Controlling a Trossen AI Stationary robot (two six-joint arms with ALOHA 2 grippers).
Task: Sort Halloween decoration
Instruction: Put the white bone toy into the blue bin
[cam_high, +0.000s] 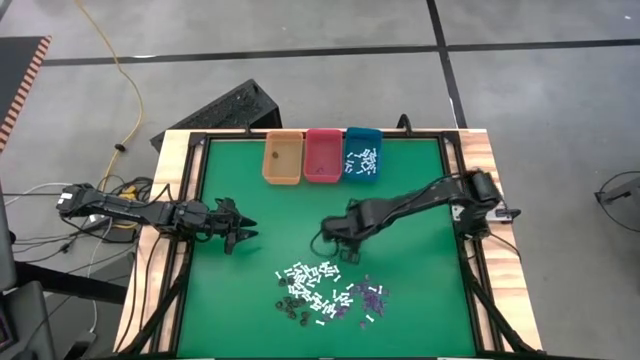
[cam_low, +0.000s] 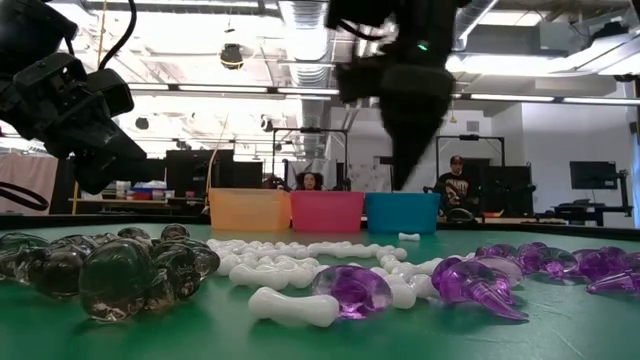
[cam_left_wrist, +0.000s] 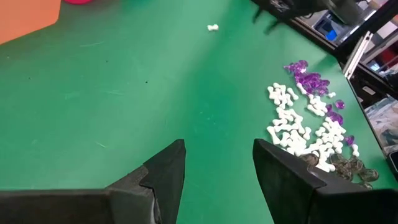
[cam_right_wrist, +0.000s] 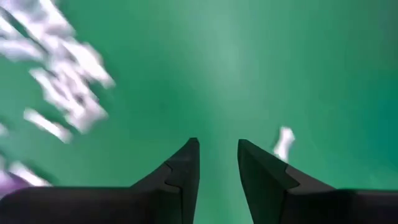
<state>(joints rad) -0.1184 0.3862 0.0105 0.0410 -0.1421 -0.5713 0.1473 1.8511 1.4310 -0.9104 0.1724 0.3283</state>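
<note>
The Halloween decoration lies in a loose pile (cam_high: 322, 293) on the green mat's near half: white sticks (cam_left_wrist: 292, 127), purple bits (cam_low: 478, 280) and dark clear bits (cam_low: 120, 270). My right gripper (cam_high: 345, 254) hangs just beyond the pile's far edge, pointing steeply down. It is open, with bare mat showing between its fingers (cam_right_wrist: 217, 144). One lone white stick (cam_right_wrist: 284, 142) lies on the mat beside one of those fingers. My left gripper (cam_high: 244, 235) waits open over the mat's left part (cam_left_wrist: 217, 146), holding nothing.
Three bins stand in a row at the mat's far edge: orange (cam_high: 283, 158), pink (cam_high: 322, 155) and teal (cam_high: 362, 153), the teal one holding white sticks. Bare green mat (cam_high: 270, 215) lies between bins and pile. People sit in the room beyond the table.
</note>
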